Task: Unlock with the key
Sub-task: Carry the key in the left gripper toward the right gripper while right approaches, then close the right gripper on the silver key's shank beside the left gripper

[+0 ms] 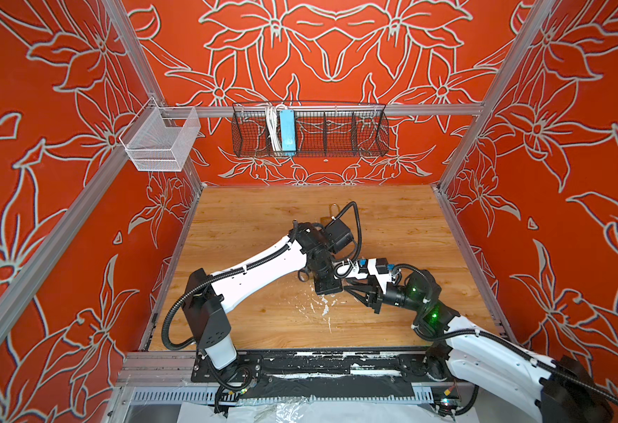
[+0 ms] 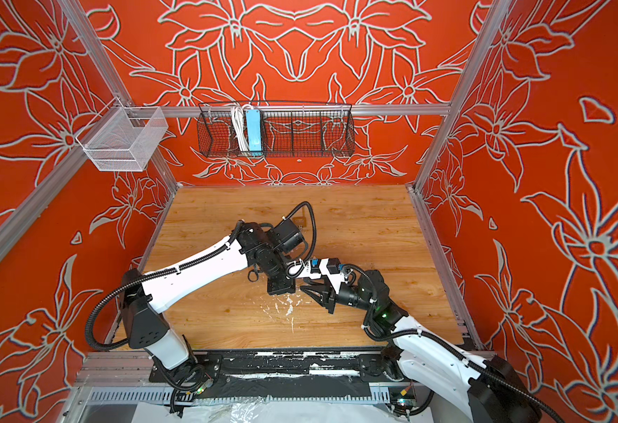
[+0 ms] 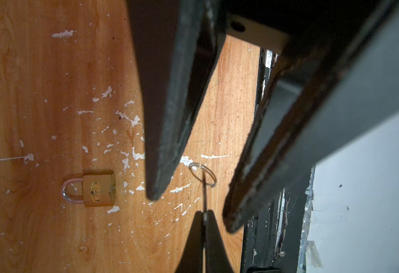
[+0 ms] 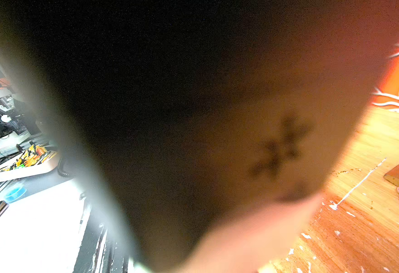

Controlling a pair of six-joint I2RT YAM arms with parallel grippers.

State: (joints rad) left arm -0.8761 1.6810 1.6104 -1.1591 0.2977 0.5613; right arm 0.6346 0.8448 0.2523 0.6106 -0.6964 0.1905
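Note:
A thin key with a wire ring sticks out of my left gripper, which is shut on it above the table's front middle. My right gripper reaches in from the right, and its two dark fingers stand apart on either side of the key's ring without touching it. A brass padlock with a silver shackle lies flat on the wood, apart from both grippers. In both top views the padlock is partly hidden behind the left wrist. A blurred dark body blocks most of the right wrist view.
White paint chips speckle the wooden table. A black wire basket with a blue power strip hangs on the back wall. A white mesh basket hangs at the back left. A black rail runs along the front edge.

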